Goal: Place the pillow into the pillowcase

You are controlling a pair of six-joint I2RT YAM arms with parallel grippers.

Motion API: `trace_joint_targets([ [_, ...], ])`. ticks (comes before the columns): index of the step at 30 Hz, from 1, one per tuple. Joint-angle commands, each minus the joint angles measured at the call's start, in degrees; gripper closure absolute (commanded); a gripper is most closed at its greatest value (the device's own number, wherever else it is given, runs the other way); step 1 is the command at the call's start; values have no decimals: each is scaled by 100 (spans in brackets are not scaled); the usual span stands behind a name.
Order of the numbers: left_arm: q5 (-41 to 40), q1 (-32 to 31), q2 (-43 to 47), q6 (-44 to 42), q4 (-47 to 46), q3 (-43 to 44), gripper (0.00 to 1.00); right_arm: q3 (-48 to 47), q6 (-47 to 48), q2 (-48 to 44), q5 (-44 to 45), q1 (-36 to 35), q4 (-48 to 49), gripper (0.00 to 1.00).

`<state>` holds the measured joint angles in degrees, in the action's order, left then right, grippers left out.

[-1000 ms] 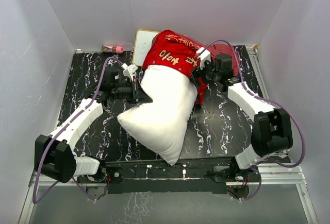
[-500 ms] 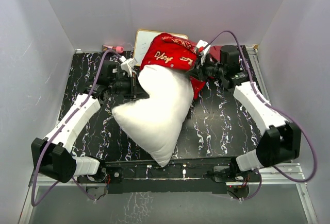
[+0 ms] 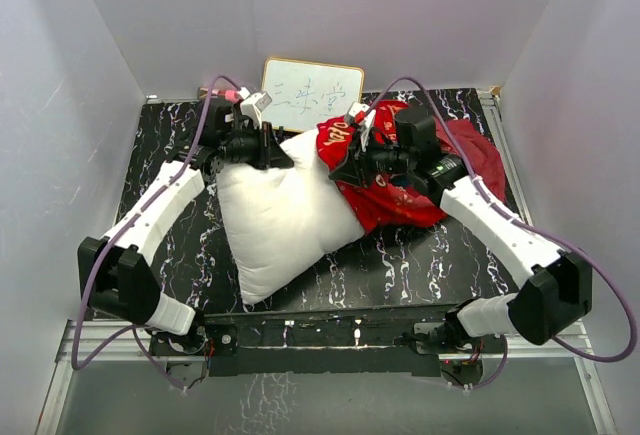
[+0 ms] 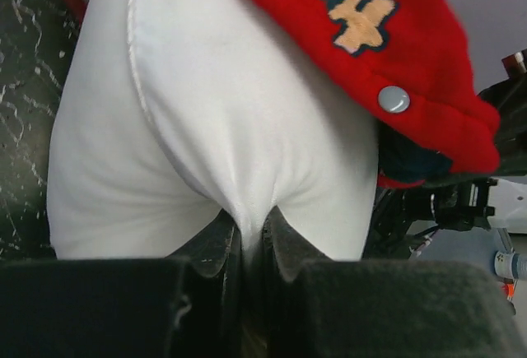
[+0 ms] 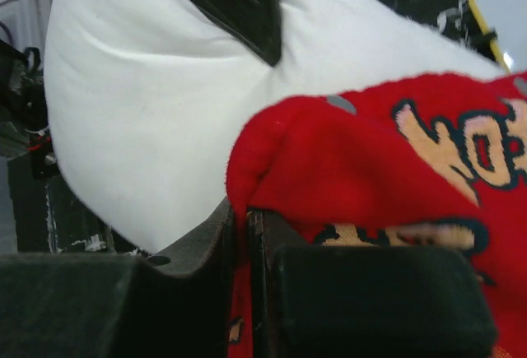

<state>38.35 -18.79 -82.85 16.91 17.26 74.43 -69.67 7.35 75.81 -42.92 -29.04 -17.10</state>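
The plump white pillow [image 3: 275, 217] is held up over the black marbled table, its upper right corner under the red pillowcase [image 3: 400, 187]. My left gripper [image 3: 283, 158] is shut on a pinch of the pillow [image 4: 214, 119] at its top edge; the white cloth runs down between the jaws. A red pillowcase hem [image 4: 387, 53] with gold letters and a metal snap covers the pillow's far end. My right gripper [image 3: 335, 171] is shut on the pillowcase edge [image 5: 370, 169], right against the pillow [image 5: 156, 119]. The rest of the case lies crumpled at the right.
A small framed whiteboard [image 3: 311, 94] with writing leans on the back wall. A pink object [image 3: 222, 95] lies at the back left, partly behind my left arm. White walls close in the table [image 3: 420, 260] on three sides.
The pillow has swung left, still held up over the table, and the pillowcase has slid off to the right. My right gripper closed on the case edge. My left gripper moved back, my right one forward and to the left; the whiteboard is now uncovered.
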Motion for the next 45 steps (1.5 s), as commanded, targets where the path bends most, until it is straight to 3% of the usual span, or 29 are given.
trace_joint_targets([
  [1, -442, 73, -21, -136, -393, -376, 99, 252, 233, 93, 362, 240, -110, 92],
  [4, -959, 181, -33, -168, 196, -335, 71, 425, 526, 22, 415, 402, -386, 85],
  [7, -1766, 230, 225, -230, 762, -51, 33, 364, 699, -148, -86, 634, -589, 63],
  [10, -2342, 237, 780, -413, 1083, 208, 15, 220, 789, -403, -791, 892, -663, 39],
  [12, -2444, 239, 1178, -582, 1207, 320, 12, 183, 802, -604, -1157, 1005, -636, 23],
  [14, -2254, 240, 1551, -773, 1258, 344, 11, 257, 763, -834, -1218, 1085, -522, 17],
  [19, -1096, 183, 2412, -791, 857, -245, 12, 950, 430, -1509, -718, 1197, 39, 9],
  [23, -1224, -422, 2910, -915, 558, -850, 13, 1543, 238, -1958, -545, 1307, 175, 6],
  [27, -2533, -1892, 2725, -1746, 907, -834, 13, 1750, 745, -2127, -783, 1425, -423, 7],
  [28, -2936, -2507, 2571, -1982, 1041, -775, 13, 1809, 1016, -2161, -858, 1430, -622, 7],
  [32, -4884, -4295, 1880, -3044, 1347, -795, 8, 2008, 1677, -2292, -922, 1424, -1142, 9],
  [34, -5868, -4898, 1569, -3463, 1256, -1017, 5, 2159, 1735, -2336, -778, 1423, -1189, 9],
  [40, -7665, -5192, 987, -4031, 44, -1805, 3, 2402, 1515, -2359, -388, 1436, -974, 10],
  [45, -8545, -5190, 347, -4249, -602, -2116, 3, 2459, 1391, -2285, -346, 1472, -808, 10],
])
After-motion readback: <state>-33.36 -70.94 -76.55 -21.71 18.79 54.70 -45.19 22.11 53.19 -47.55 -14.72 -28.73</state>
